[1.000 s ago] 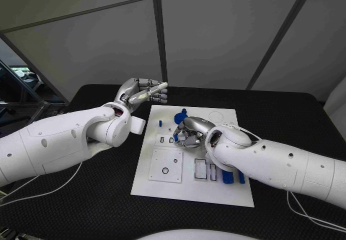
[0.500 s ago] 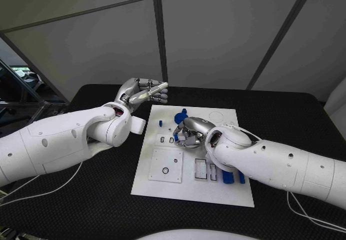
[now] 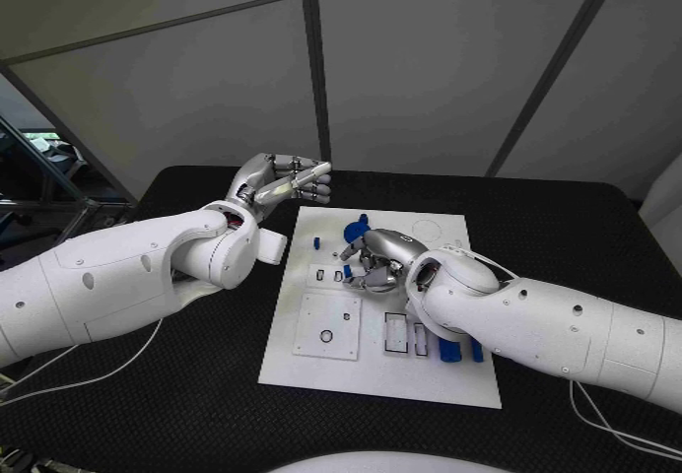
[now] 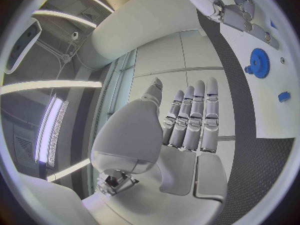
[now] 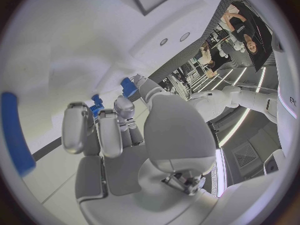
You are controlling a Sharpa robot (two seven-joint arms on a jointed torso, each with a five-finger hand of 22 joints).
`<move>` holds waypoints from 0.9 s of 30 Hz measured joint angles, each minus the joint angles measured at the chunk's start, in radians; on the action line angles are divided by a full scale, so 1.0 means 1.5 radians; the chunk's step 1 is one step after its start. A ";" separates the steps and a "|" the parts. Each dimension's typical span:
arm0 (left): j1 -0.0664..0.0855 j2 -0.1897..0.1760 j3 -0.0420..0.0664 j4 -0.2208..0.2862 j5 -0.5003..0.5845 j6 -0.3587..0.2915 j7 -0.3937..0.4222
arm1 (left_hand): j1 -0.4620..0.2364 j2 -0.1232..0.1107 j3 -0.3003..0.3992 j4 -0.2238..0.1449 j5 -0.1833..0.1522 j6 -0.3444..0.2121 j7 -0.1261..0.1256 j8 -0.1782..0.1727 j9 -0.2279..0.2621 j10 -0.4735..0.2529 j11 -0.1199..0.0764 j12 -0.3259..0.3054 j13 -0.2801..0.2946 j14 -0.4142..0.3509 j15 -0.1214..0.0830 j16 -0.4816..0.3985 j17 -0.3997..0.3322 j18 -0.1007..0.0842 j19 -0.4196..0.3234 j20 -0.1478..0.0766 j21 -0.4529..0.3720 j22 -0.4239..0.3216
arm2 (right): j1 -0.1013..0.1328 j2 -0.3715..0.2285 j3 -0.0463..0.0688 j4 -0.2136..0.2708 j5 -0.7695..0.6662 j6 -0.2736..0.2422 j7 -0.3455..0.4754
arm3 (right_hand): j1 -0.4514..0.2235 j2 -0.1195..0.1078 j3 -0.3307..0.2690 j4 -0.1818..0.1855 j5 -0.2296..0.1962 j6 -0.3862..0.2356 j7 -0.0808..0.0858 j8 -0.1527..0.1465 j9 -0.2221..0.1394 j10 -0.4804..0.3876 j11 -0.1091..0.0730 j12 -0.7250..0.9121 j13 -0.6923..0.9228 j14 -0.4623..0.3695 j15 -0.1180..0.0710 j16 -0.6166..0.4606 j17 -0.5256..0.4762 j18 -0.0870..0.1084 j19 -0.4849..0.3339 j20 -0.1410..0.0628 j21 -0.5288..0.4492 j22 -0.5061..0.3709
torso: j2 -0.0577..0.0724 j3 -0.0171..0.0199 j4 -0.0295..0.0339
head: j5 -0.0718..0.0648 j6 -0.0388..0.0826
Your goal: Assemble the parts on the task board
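Task board (image 3: 373, 370): a flat white plate laid mid-bench on the black textured bench (image 3: 170, 394), its long axis running away from the robot, with rectangular cut-outs and a round hole sunk in its near half. Left hand (image 3: 285, 180): silver, jointed, raised off the bench just beyond the board's far left corner, fingers extended side by side and nothing held. Blue gear (image 4: 257, 63): a toothed disc, plastic by its look, seated on the far part of the board beside a small blue block (image 4: 284, 96). Right hand (image 3: 373, 258): silver, lowered over the board's middle, fingers curled down among small blue parts; whether one is pinched cannot be told. Blue pegs (image 3: 452, 349): lying at the near right, beside the right forearm. The right hand is judged far nearer the parts, which lie directly beneath its fingers.
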 measured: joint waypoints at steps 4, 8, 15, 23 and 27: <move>0.000 0.000 0.000 -0.002 0.000 0.001 -0.001 | 0.001 0.001 -0.002 -0.002 0.000 0.000 0.000 0.000 0.000 -0.002 -0.002 0.000 0.001 0.011 -0.003 0.009 0.006 0.000 0.006 -0.006 0.010 0.004 | 0.000 -0.008 0.000 0.013 0.000 -0.029 0.015 | 0.000 0.000 -0.005 0.001 0.002 -0.004 0.000 0.000 0.000 0.000 0.000 0.000 -0.001 0.000 0.000 0.000 0.000 0.000 0.000 0.000 0.000 -0.002 | 0.000 0.0002 0.0000 | 0.000 0.002; 0.000 0.000 0.000 -0.005 0.000 0.001 -0.002 | 0.001 0.001 -0.004 -0.004 0.000 0.000 0.000 0.000 0.000 -0.002 -0.002 0.000 0.002 0.029 -0.008 0.023 0.016 0.000 0.023 -0.011 0.025 0.012 | 0.000 -0.021 0.000 0.027 0.001 -0.056 0.034 | 0.004 -0.004 -0.011 0.002 0.005 -0.013 0.001 0.000 0.000 0.000 0.000 0.000 -0.001 0.000 0.000 0.000 0.000 0.000 -0.002 0.002 0.000 -0.002 | -0.001 0.0001 0.0000 | 0.001 0.003; 0.000 -0.002 0.000 -0.008 -0.015 0.005 -0.023 | -0.006 0.007 -0.012 -0.006 0.000 0.016 -0.016 0.001 0.004 0.030 -0.024 0.024 0.015 0.130 -0.037 0.136 0.091 0.000 0.102 -0.040 0.118 0.061 | 0.006 -0.065 0.001 0.064 0.034 -0.077 0.103 | 0.018 0.002 -0.015 0.002 0.005 0.006 -0.004 0.019 0.005 0.003 -0.003 0.012 0.006 0.000 0.000 -0.010 0.000 0.000 -0.014 0.003 -0.013 -0.017 | -0.001 -0.0003 0.0000 | 0.001 0.008; 0.002 -0.014 0.001 -0.016 -0.127 0.032 -0.148 | -0.023 0.016 -0.032 0.001 0.000 0.061 -0.068 0.098 0.063 0.113 -0.076 0.390 0.307 0.281 -0.088 0.773 0.643 -0.078 0.289 -0.093 0.513 0.524 | 0.047 -0.158 0.021 0.120 0.162 -0.009 0.187 | 0.044 0.018 -0.006 -0.013 -0.016 0.079 -0.022 0.057 0.009 -0.035 -0.019 -0.090 -0.089 -0.039 -0.011 -0.220 -0.208 0.047 -0.176 -0.010 -0.172 -0.239 | -0.005 -0.0010 0.0002 | 0.000 0.009; 0.012 -0.014 0.002 -0.019 -0.214 0.085 -0.256 | -0.058 0.025 -0.053 0.025 0.000 0.039 -0.068 0.160 0.118 0.115 -0.084 0.633 0.552 0.281 -0.088 0.838 0.653 -0.078 0.311 -0.092 0.581 0.621 | 0.065 -0.210 0.029 0.138 0.246 0.027 0.206 | 0.047 0.020 0.018 -0.003 -0.037 0.086 -0.015 0.050 0.002 -0.120 -0.014 -0.313 -0.271 -0.141 -0.004 -0.478 -0.421 0.073 -0.304 -0.006 -0.338 -0.418 | -0.010 -0.0003 -0.0010 | -0.002 0.006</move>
